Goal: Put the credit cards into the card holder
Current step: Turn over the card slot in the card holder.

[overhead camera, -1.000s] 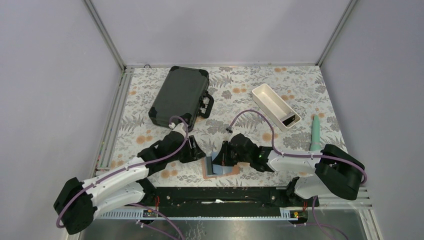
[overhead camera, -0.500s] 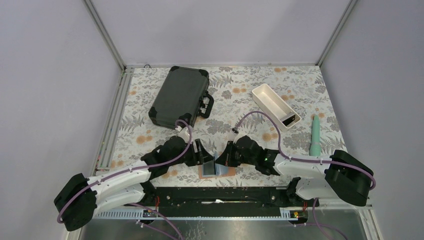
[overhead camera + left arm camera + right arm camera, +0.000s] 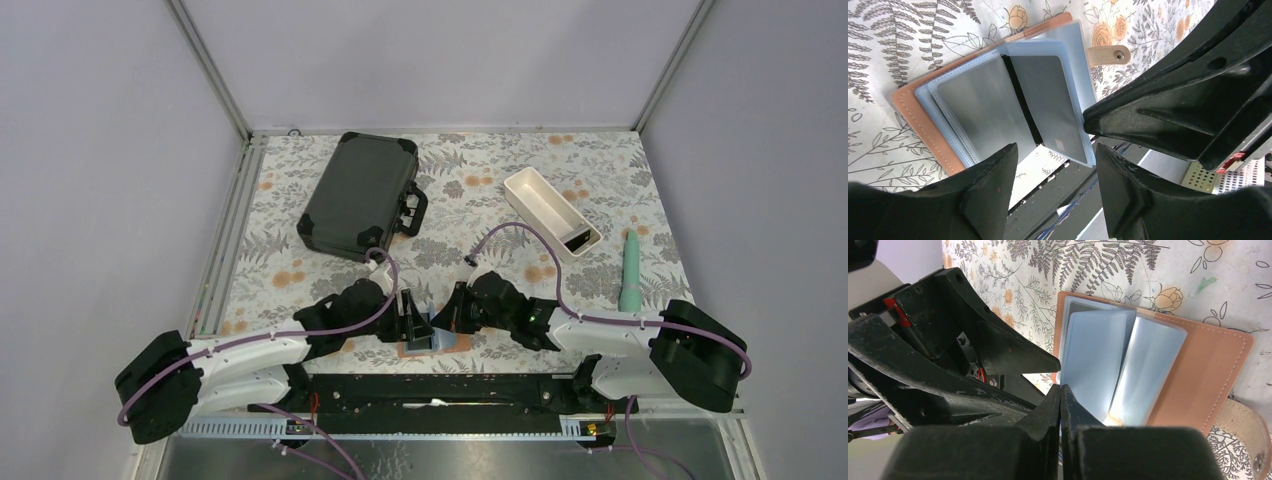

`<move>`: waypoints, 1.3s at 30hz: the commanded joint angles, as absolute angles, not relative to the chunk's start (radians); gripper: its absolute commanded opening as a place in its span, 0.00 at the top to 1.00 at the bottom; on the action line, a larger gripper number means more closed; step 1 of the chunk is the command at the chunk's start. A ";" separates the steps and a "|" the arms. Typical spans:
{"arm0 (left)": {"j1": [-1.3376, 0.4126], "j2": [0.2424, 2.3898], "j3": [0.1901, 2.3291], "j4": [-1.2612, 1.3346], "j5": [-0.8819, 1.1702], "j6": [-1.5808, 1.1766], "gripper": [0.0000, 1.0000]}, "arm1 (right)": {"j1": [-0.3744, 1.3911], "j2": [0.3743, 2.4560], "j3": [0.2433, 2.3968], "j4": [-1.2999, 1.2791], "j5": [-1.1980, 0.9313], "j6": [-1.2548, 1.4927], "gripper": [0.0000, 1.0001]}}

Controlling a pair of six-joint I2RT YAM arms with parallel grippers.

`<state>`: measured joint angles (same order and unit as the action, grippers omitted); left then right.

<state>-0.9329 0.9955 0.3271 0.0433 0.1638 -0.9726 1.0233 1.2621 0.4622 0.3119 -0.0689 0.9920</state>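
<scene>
Card holder (image 3: 432,340) lies open at the near table edge between the grippers, pale blue sleeves fanned. Two dark credit cards (image 3: 1048,100) show through the sleeves, apparently seated. Left gripper (image 3: 1055,155) hangs released just above them, holding nothing. Right gripper (image 3: 1060,390) is clenched at a sleeve's edge; whether it pinches the leaf, cannot tell. Judged: insertion is nearly finished, and next calls for backing off without dragging the leaves. Since a second ago, the left gripper has come in from the left, right up to the holder.
</scene>
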 commanded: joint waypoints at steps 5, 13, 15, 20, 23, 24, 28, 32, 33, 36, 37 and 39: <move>-0.966 1.034 0.386 0.053 0.129 -0.961 0.40 | 1.032 1.273 0.480 0.337 -0.043 0.994 1.00; -0.968 1.002 0.372 0.046 0.100 -0.972 0.42 | 1.032 1.268 0.480 0.330 -0.039 0.992 1.00; -0.968 0.991 0.368 0.045 0.096 -0.972 0.42 | 1.032 1.268 0.480 0.328 -0.038 0.991 1.00; -0.969 1.003 0.369 0.049 0.105 -0.974 0.42 | 1.031 1.273 0.486 0.325 -0.041 0.987 1.00; -0.969 1.003 0.368 0.051 0.104 -0.972 0.42 | 1.033 1.276 0.489 0.323 -0.044 0.986 1.00; -0.969 1.005 0.369 0.051 0.105 -0.971 0.43 | 1.033 1.277 0.488 0.323 -0.044 0.986 1.00; -0.970 1.022 0.369 0.051 0.109 -0.976 0.46 | 1.033 1.280 0.488 0.324 -0.044 0.986 1.00; -0.971 1.017 0.363 0.051 0.105 -0.977 0.49 | 1.032 1.281 0.489 0.321 -0.042 0.986 1.00; -0.971 1.016 0.362 0.051 0.103 -0.978 0.50 | 1.032 1.279 0.489 0.321 -0.041 0.986 1.00; -0.973 1.022 0.361 0.051 0.103 -0.978 0.54 | 1.032 1.277 0.489 0.318 -0.036 0.985 1.00; -0.973 1.026 0.360 0.051 0.103 -0.979 0.54 | 1.032 1.277 0.490 0.314 -0.035 0.984 1.00; -0.973 1.028 0.360 0.052 0.105 -0.981 0.55 | 1.033 1.278 0.491 0.310 -0.031 0.982 1.00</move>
